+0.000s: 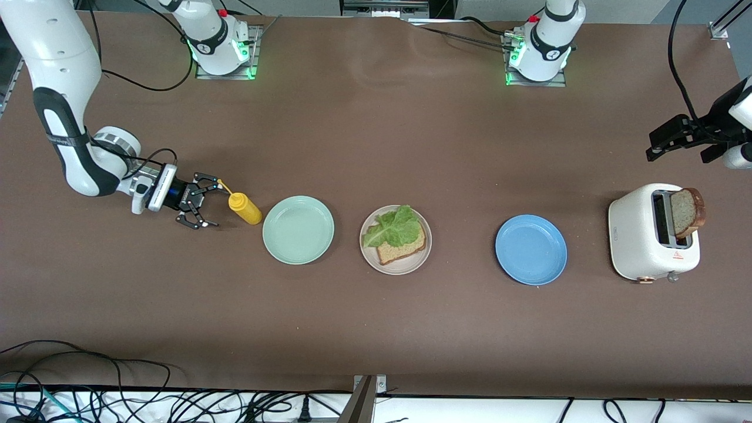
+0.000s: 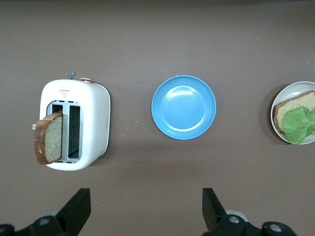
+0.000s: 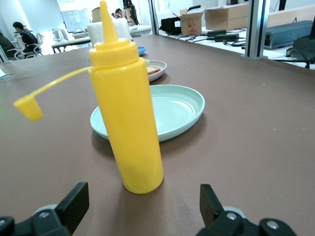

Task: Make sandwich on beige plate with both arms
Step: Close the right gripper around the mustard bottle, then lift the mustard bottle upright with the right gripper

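With its jaws spread wide and holding nothing, the right gripper (image 1: 205, 202) lines up low on the upright yellow squeeze bottle (image 1: 245, 210) (cap off, dangling by its strap), presumably to sauce the sandwich. On the beige plate (image 1: 370, 255), a bread slice (image 1: 402, 248) carries lettuce (image 1: 392, 228). The left gripper (image 1: 684, 142), also wide open, hangs over the table near the toaster (image 1: 637, 239), where the top slice (image 1: 686, 212) waits.

Right pincer (image 1: 206, 202) low over counter (image 1: 376, 329) at right arm's end, turned sideways, fingers spread. Left pincer (image 1: 684, 144) raised over left arm's end, fingers spread.
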